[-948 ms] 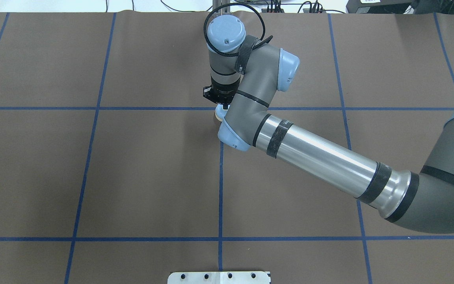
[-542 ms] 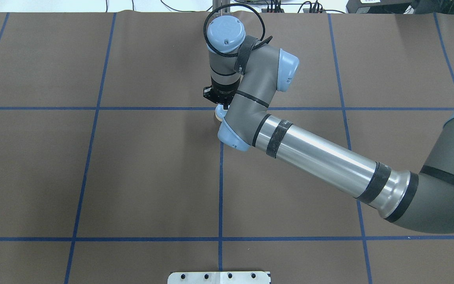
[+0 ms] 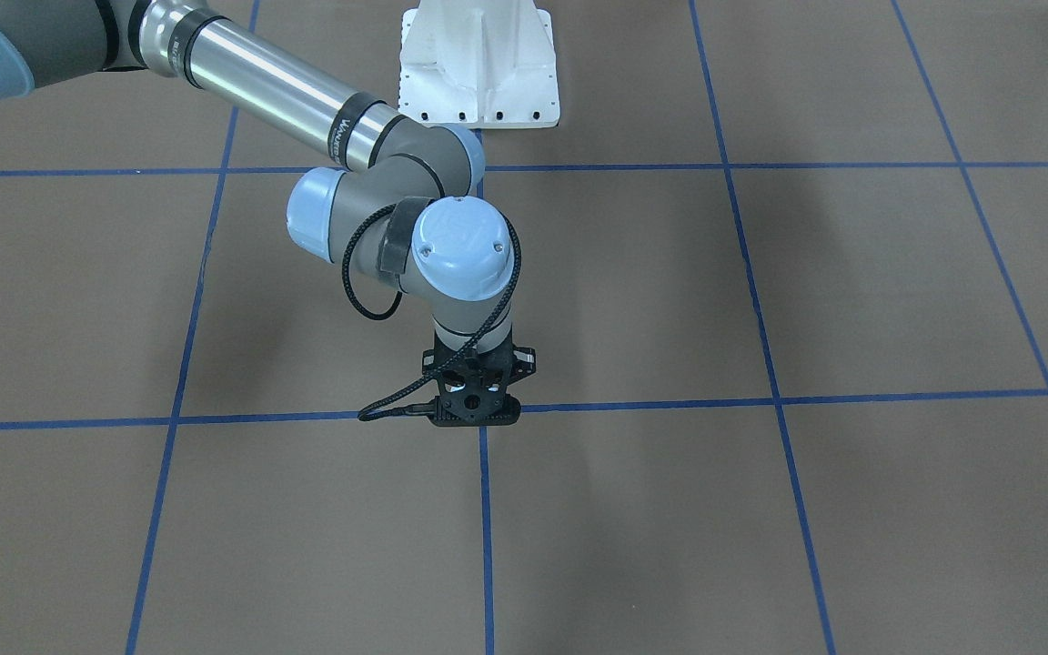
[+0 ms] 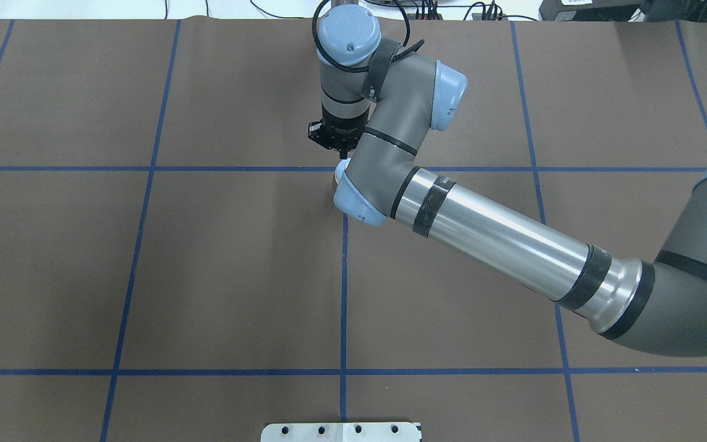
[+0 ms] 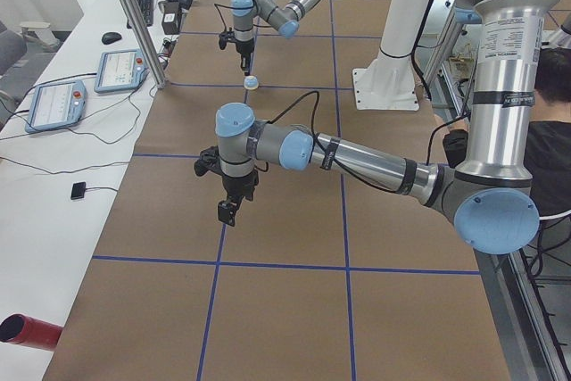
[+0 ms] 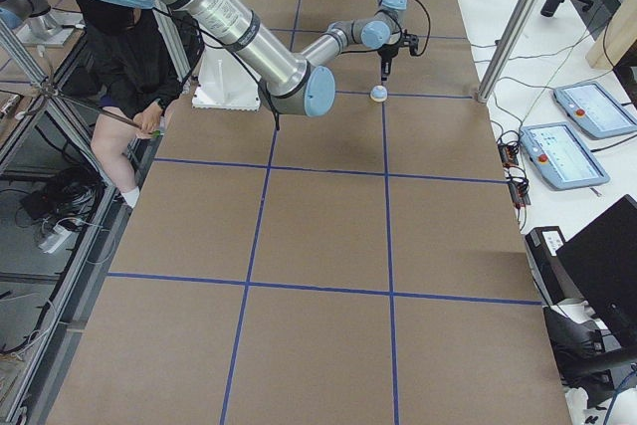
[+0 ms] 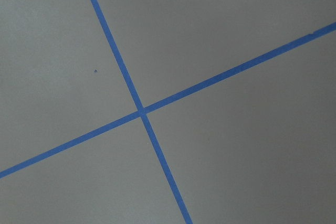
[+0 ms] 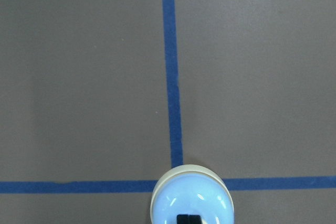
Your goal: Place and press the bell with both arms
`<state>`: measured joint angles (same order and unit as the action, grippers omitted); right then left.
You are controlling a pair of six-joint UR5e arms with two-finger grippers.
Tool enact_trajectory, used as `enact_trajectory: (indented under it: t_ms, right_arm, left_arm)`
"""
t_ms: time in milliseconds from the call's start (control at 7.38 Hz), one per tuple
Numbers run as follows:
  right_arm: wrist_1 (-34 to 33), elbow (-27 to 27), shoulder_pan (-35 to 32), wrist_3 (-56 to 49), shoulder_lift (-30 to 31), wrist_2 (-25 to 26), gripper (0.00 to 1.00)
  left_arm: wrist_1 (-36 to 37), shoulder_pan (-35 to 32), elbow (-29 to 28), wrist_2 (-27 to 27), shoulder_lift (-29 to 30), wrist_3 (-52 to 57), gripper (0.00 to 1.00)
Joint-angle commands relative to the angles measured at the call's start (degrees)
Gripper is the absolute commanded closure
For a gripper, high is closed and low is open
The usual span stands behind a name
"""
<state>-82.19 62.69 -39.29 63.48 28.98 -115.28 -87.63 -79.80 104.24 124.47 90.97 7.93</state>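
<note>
Our grey-and-silver right arm (image 4: 488, 239) has just raised its jaws, held together, off the light-blue dome bell (image 8: 192, 198) on the brown table's (image 4: 237, 276) blue tape cross (image 8: 177, 153), so its turn seems over; the left arm's (image 5: 375, 162) jaws are wide open.

lt-blue bell (image 8: 191, 200), brown mat (image 4: 237, 276), blue grid (image 4: 343, 294)

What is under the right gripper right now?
The bell, standing where two blue tape lines cross. The right gripper covers the middle of its dome with its black tip, so the button cannot be seen.

One bell (image 6: 379, 94), two arms (image 5: 357, 156), one pedestal (image 3: 478, 64)
</note>
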Motion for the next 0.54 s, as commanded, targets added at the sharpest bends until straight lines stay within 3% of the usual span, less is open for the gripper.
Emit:
enact_trajectory:
  t_ms: [0,135,406]
  right_arm:
    - [-8.28,9.85,-2.54,-0.02,1.59,-2.49,0.26]
    - [-12.68,18.87,-4.29,-0.46,6.65,-2.67,0.0]
    - [-19.72,37.51,-9.99,-15.49,21.83,-3.37,0.0]
  left_arm:
    - [0.09,0.0,0.09,0.24,-0.09,0.07,0.0]
    - [0.09,-0.09,0.26,0.42,-0.17,0.07,0.0]
    - [0.61,-0.44,0.18,0.68,-1.66,5.31,0.0]
